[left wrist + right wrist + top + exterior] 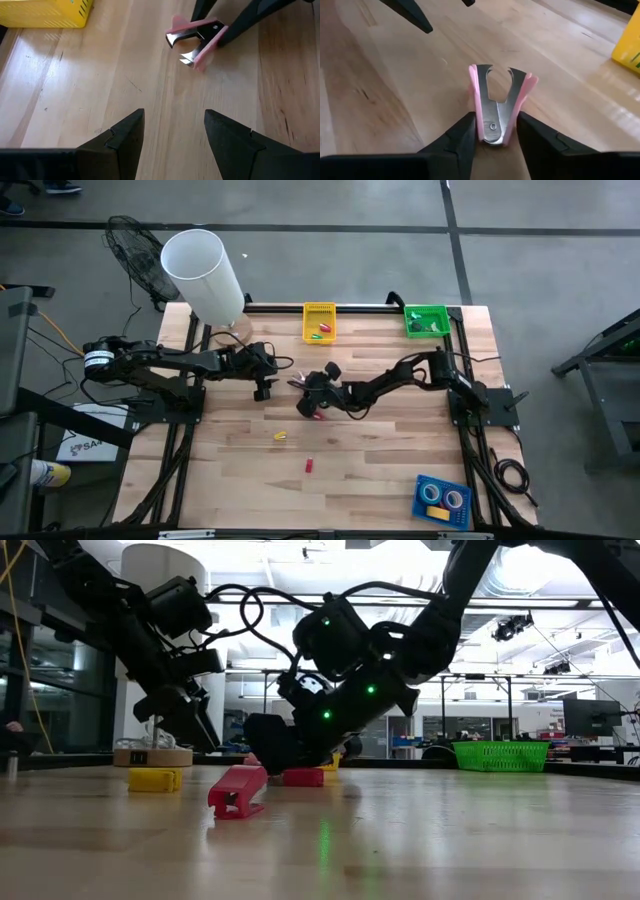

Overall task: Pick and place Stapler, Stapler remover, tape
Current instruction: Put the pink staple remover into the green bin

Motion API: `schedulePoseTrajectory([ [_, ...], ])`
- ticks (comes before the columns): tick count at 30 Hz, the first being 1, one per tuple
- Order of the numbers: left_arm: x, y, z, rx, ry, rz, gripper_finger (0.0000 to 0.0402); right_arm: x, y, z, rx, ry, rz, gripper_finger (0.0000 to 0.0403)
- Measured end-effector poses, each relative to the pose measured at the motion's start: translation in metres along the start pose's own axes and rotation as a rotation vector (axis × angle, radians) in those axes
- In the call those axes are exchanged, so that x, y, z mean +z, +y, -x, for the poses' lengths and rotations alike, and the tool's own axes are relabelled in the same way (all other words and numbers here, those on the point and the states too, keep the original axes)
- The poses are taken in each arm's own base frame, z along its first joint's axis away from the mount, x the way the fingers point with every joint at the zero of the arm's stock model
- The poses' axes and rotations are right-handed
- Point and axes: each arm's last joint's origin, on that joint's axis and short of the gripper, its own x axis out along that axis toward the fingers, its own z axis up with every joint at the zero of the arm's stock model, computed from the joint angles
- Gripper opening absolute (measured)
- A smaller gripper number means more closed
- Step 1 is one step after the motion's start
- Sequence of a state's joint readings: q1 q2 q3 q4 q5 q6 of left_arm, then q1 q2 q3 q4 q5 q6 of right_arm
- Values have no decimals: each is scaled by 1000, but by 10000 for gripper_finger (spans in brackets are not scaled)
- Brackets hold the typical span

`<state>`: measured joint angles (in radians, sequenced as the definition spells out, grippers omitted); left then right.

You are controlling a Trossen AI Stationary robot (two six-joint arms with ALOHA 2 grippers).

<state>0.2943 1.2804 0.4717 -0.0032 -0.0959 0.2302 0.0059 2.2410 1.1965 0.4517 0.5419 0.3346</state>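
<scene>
Right end effector (492,131) down at the middle of the desk (380,450), fingers pressed on both sides of the pink staple remover (499,104), so clamped on it. Metal claws of the remover poking out past the fingertips, pointing away from the wrist. From the low view, can't really tell whether the remover is touching the wood or just off it.

Left end effector (172,131) just beside it, over toward the left side of the desk, fingers spread apart with nothing between them, only bare wood. Same staple remover visible straight ahead in the left wrist view, pinched between the other arm's fingers.

Small red stapler (310,466) lying on the desk nearer the front edge, well apart from both arms. Small yellow stapler (281,436) a bit left of it and farther back, also untouched.

Rolls of tape (444,498) sitting in a blue tray (421,506) at the front right corner. Yellow basket (319,309) and green basket (425,310) along the back edge, each with some small bits inside, too tiny to make out.
</scene>
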Motion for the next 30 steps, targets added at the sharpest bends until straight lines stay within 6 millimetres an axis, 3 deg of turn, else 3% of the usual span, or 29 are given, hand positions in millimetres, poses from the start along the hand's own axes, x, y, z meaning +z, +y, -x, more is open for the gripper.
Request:
schedulePoseTrajectory([
  [9,0,0,0,0,0,0,202,0,0,0,9,6,32,84],
  [17,0,0,0,1,0,0,202,5,-4,5,-28,44,109,81],
  [24,0,0,0,0,4,0,202,27,-27,23,-160,150,194,81],
  [30,-1,0,0,0,7,0,202,48,-61,50,-317,311,260,81],
])
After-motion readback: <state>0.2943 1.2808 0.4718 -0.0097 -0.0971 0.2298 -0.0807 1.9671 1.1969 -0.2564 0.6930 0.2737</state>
